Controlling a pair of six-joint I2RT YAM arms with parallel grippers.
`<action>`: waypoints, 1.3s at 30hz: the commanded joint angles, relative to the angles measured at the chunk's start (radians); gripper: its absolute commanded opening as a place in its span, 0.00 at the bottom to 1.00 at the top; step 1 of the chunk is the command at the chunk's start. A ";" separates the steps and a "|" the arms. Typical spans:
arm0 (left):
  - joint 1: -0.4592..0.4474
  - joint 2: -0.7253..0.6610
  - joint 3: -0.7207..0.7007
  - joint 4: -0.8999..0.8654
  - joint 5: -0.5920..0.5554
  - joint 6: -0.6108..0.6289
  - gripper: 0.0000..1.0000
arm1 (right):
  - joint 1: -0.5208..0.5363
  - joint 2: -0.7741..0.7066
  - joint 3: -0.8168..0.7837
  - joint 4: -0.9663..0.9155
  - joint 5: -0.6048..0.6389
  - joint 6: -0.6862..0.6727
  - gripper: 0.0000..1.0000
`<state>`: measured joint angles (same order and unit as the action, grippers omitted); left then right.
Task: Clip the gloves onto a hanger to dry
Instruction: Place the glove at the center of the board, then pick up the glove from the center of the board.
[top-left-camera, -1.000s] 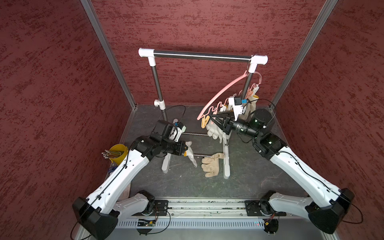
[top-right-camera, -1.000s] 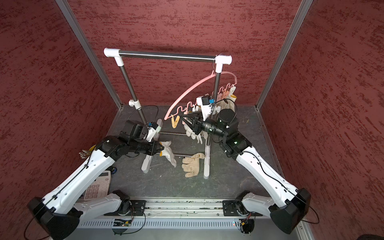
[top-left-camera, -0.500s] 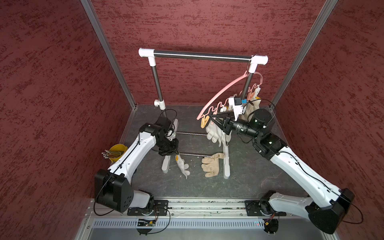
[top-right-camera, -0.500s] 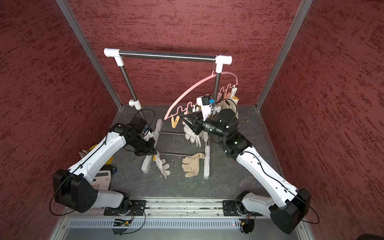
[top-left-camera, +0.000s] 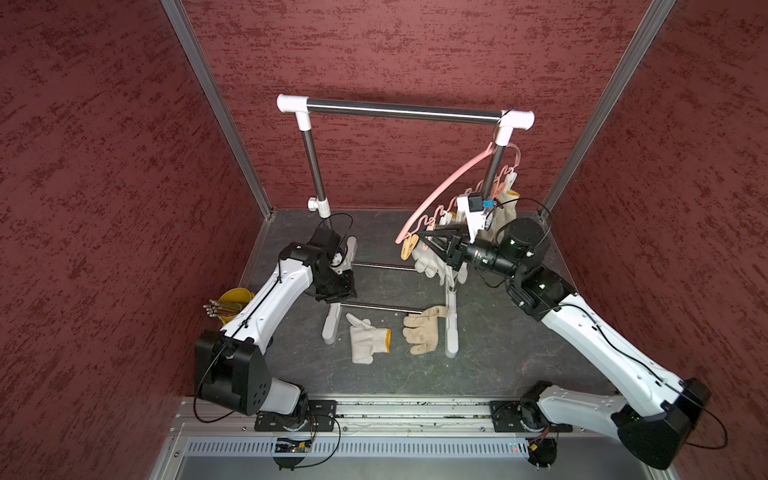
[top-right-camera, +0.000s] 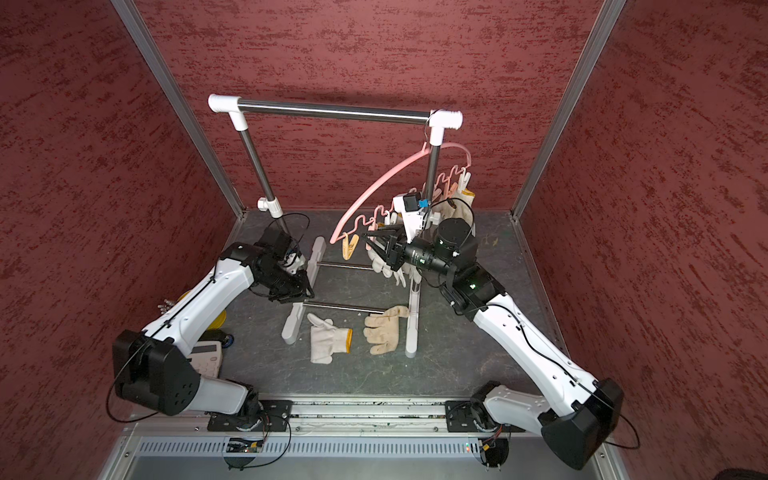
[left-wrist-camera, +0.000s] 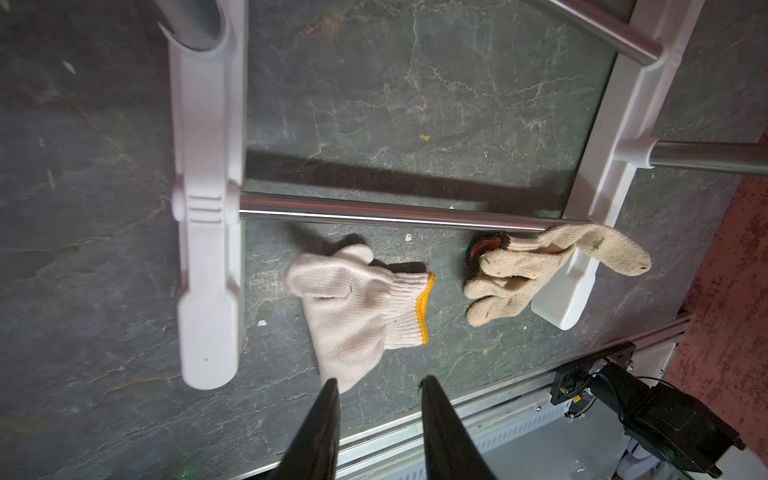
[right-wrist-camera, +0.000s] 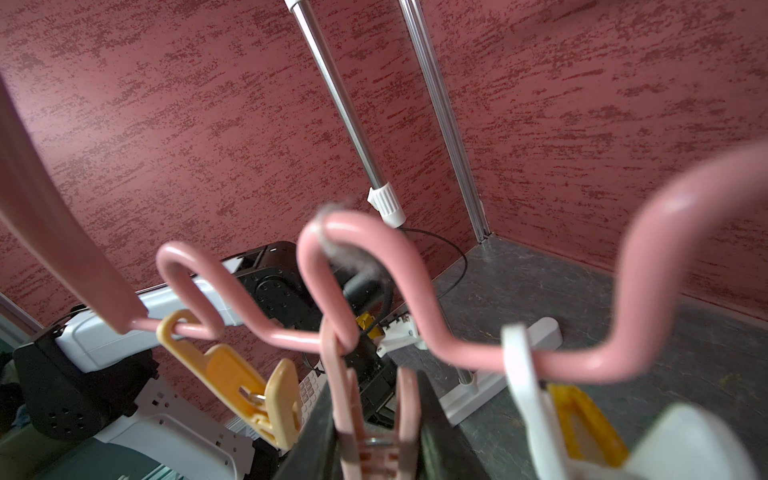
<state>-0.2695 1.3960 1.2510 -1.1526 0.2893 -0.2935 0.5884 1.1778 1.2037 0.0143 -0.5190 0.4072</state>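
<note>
- Both top views: the hanger (top-left-camera: 449, 187) hangs off the right end of the rack (top-left-camera: 399, 110), centre-right of frame, so its clips dangle within the right arm's reach. A hung glove (top-left-camera: 432, 264) is on it already. A white glove (top-left-camera: 368, 343) & a beige glove (top-left-camera: 422, 332) lie on the floor, lower centre, not yet clipped.
- Left wrist view: left gripper (left-wrist-camera: 380, 399) at bottom centre, jaws apart & empty, aimed at the white glove, prob. lining up a pick. No contact that we can see. The beige glove drapes over the rack's foot, mid-right.
- Right wrist view: right gripper (right-wrist-camera: 374, 436) at bottom centre, clamped on a pink clip (right-wrist-camera: 370, 399), prob. pinching its mouth open for a glove. The yellow clip (right-wrist-camera: 245, 374), lower left, hangs free.
- No brand, label or writing legible in any view.
</note>
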 joint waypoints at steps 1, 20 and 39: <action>-0.070 -0.068 0.019 -0.028 -0.144 0.013 0.35 | -0.001 -0.030 -0.001 0.038 0.017 -0.001 0.24; -0.744 -0.276 -0.241 0.231 -0.486 0.422 0.35 | -0.005 -0.040 -0.005 0.026 0.033 0.013 0.29; -0.882 -0.108 -0.576 0.542 -0.608 0.931 0.36 | -0.066 -0.057 -0.060 0.032 -0.005 -0.013 0.30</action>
<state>-1.1557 1.2633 0.6777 -0.6617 -0.3416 0.6220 0.5404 1.1351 1.1564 0.0051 -0.5194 0.3931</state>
